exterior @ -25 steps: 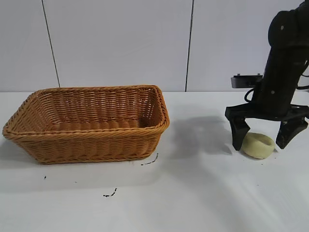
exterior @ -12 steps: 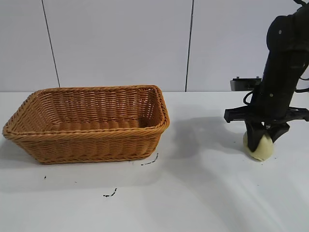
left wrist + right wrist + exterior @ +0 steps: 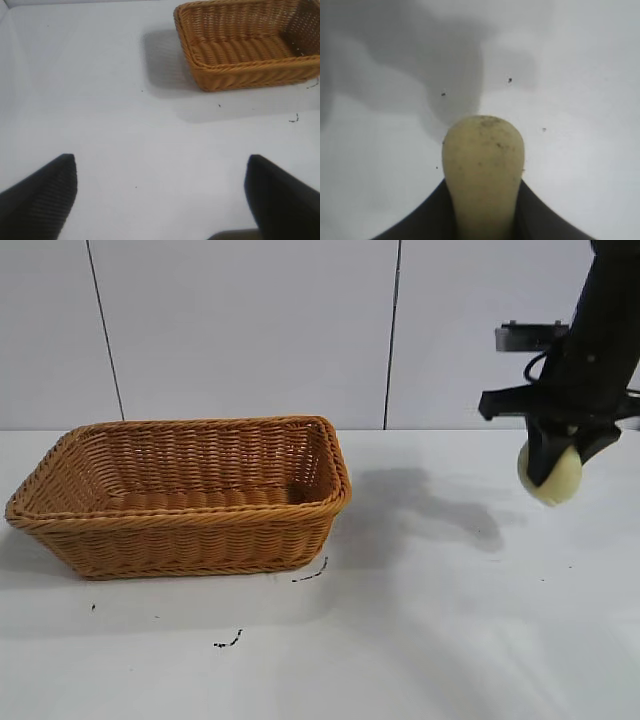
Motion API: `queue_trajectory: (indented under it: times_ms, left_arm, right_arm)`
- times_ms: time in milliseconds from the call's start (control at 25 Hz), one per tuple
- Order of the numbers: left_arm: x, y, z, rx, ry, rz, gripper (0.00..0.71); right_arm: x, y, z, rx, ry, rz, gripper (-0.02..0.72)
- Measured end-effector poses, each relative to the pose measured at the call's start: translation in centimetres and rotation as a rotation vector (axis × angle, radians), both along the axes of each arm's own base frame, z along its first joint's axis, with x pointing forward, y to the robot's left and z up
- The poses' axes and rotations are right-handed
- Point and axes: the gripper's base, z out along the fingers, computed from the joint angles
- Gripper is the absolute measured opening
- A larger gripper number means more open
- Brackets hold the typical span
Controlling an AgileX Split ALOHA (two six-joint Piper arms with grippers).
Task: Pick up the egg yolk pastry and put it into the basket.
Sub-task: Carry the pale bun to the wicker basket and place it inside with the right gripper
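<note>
The right gripper (image 3: 556, 462) is clamped on the pastry (image 3: 550, 476), its two dark fingers (image 3: 427, 212) pressing the pale lump from either side. In the right wrist view the pastry (image 3: 483, 170) looks squeezed narrow, bulging out past the fingertips, with small dark specks on its skin. The pastry hangs in the air above the white table (image 3: 430, 640), at the far right of the exterior view and well apart from the basket (image 3: 180, 495). A soft shadow lies on the table below and to the left of it.

The right arm (image 3: 595, 340) comes down steeply from the upper right corner, the wrist pointing almost straight at the table, with a small dark box jutting from its left side.

The basket sits on the table at the left, open side up, with a few dark marks (image 3: 312, 575) on the table just in front of it.

The left gripper (image 3: 160, 195) appears only in its own wrist view: its fingers (image 3: 42, 192) stand wide apart over bare table, with the basket (image 3: 247, 45) some way beyond them.
</note>
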Motion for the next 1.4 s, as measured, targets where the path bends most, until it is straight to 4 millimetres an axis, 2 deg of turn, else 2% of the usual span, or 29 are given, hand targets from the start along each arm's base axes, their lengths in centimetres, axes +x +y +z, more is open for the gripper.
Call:
queue_trajectory:
  times_ms: [160, 320, 440, 520, 680, 840, 1000, 1080, 1160, 1280, 1400]
  left_arm:
    - [0.0, 0.0, 0.0, 0.0, 0.0, 0.0, 0.693]
    - [0.0, 0.0, 0.0, 0.0, 0.0, 0.0, 0.693]
    - [0.0, 0.0, 0.0, 0.0, 0.0, 0.0, 0.693]
    - [0.0, 0.0, 0.0, 0.0, 0.0, 0.0, 0.693]
    - [0.0, 0.0, 0.0, 0.0, 0.0, 0.0, 0.693]
    - [0.0, 0.0, 0.0, 0.0, 0.0, 0.0, 0.693]
    - [0.0, 0.0, 0.0, 0.0, 0.0, 0.0, 0.693]
    - [0.0, 0.0, 0.0, 0.0, 0.0, 0.0, 0.693]
    - [0.0, 0.0, 0.0, 0.0, 0.0, 0.0, 0.693]
    - [0.0, 0.0, 0.0, 0.0, 0.0, 0.0, 0.693]
    - [0.0, 0.0, 0.0, 0.0, 0.0, 0.0, 0.693]
  right_arm:
    - [-0.4, 0.0, 3.5, 0.01, -0.057, 0.0, 0.158]
    - [0.5, 0.2, 6.5, 0.029, -0.095, -0.002, 0.158]
    - [1.3, 1.2, 8.0, 0.052, -0.15, 0.015, 0.158]
    - [1.9, 2.7, 8.5, 0.059, -0.176, 0.047, 0.158]
    - [3.0, 7.3, 8.7, 0.073, -0.19, 0.149, 0.158]
    - [3.6, 13.9, 8.8, 0.099, -0.227, 0.282, 0.158]
    - [2.9, 20.9, 8.4, 0.135, -0.269, 0.418, 0.158]
    - [2.5, 23.8, 7.4, 0.151, -0.278, 0.469, 0.158]
    - [2.1, 26.4, 5.7, 0.163, -0.284, 0.513, 0.158]
    - [1.9, 29.1, 2.4, 0.173, -0.279, 0.548, 0.158]
    - [1.9, 30.5, -1.2, 0.165, -0.245, 0.557, 0.158]
